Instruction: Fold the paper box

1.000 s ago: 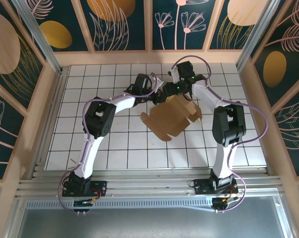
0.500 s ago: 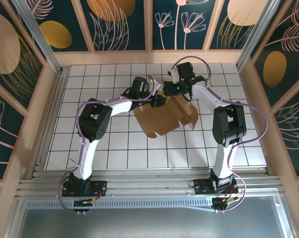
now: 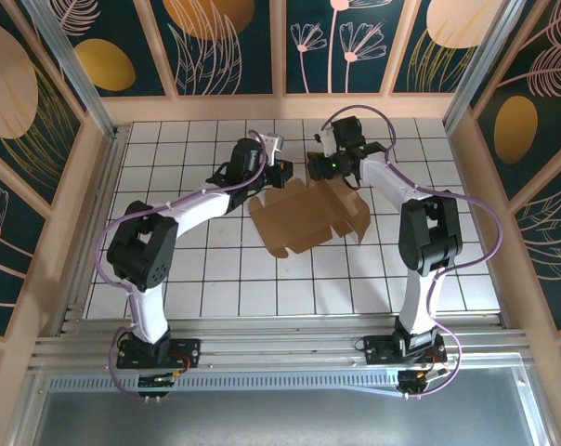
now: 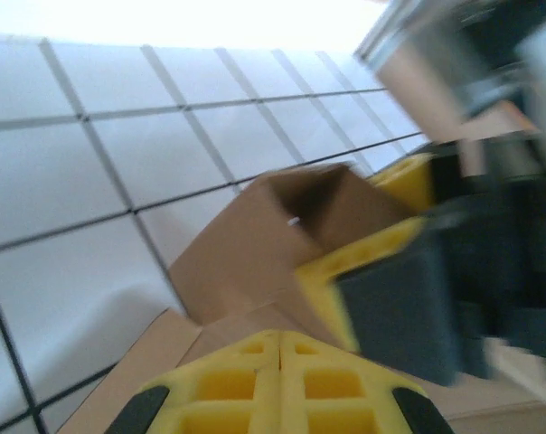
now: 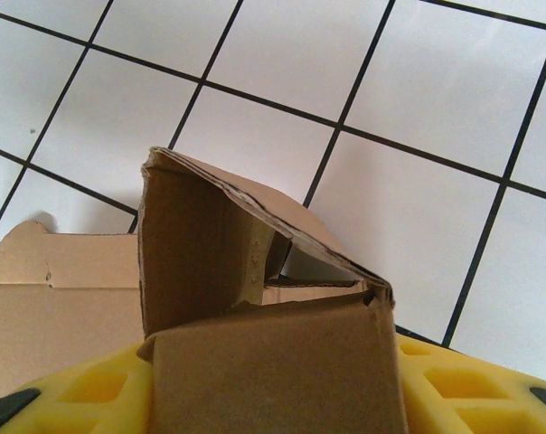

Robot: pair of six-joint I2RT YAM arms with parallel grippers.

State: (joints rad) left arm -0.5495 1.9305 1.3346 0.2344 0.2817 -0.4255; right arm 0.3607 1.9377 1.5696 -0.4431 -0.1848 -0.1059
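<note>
my right gripper (image 5: 273, 398) pinches a raised flap of the paper box (image 3: 304, 221), and the rest of the sheet lies flat just beneath it. left gripper (image 4: 280, 353) is clenched empty just beside that flap. light, thin, bendy cardboard that creases easily; best held at flap edges by the fold lines.

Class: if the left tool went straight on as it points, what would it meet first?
Probably the raised flap of the paper box, right ahead of the left tool, though depth is unclear.

paper box (image 3: 302, 219): brown cardboard, mostly flat; far-end flaps folded up into open corner
</note>
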